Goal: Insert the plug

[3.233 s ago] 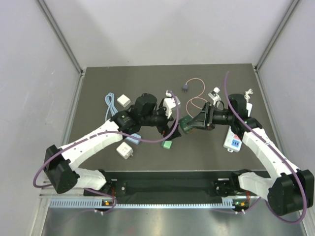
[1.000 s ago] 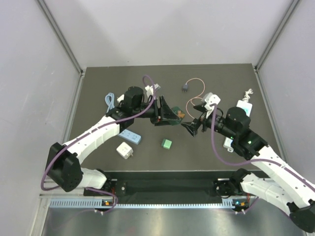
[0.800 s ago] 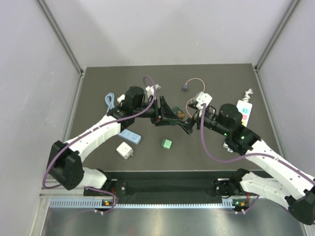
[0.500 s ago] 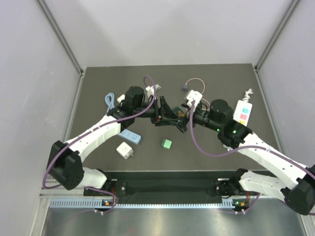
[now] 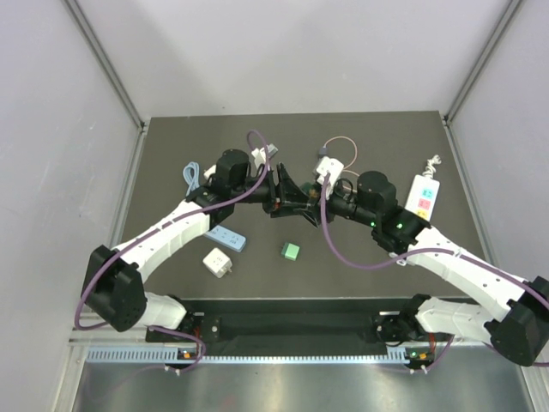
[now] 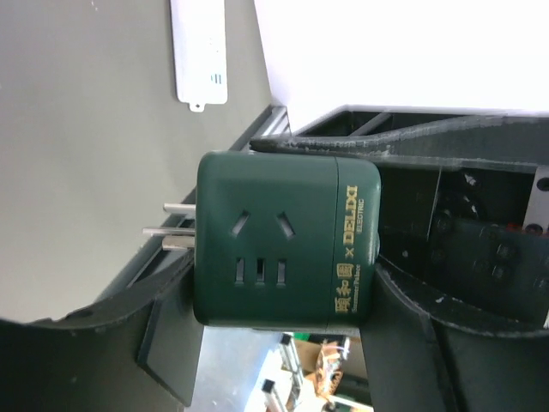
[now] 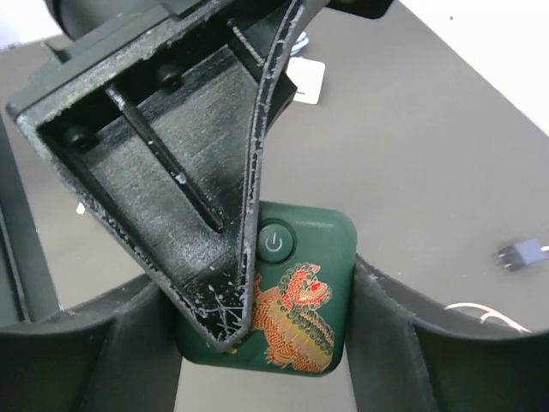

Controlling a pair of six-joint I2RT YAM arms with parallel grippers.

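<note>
Nearest the arm bases, a white cube adapter point(image 5: 216, 262) sat toward 8 o'clock on the tabletop point(image 5: 223, 137). A blue power strip point(image 5: 228, 238) lay just beyond it, one end tucked under the left arm, and a small green block point(image 5: 291, 251) stood alone at 6 o'clock. Over the middle both arms met on a dark green adapter point(image 6: 274, 240), which from overhead was almost wholly covered by them. The left gripper point(image 5: 294, 194) pinched it from left and right in the left wrist view, with three metal prongs point(image 6: 171, 230) sticking out at 9 o'clock. The right gripper point(image 7: 264, 287) was closed against its two sides, though a black finger of the left gripper crossed the front and hid one corner. Gold print on one face read "DELIXI ELECTRIC", beside gold Chinese characters too small to read. Another face carried a round power button point(image 7: 273, 241) and a red-and-gold dragon-like figure. At 3 o'clock lay a white power strip point(image 5: 422, 196) with pink and blue labels, unreadable. At 10 o'clock a light-blue cable point(image 5: 190, 178) ran behind the left arm, its end hidden. Farthest, at 12 o'clock of the green adapter and apart from it, the plug point(image 7: 523, 254) lay untouched on the tabletop. Its pink cable point(image 5: 341, 140) looped behind the right arm, and the tip could not be made out.
</note>
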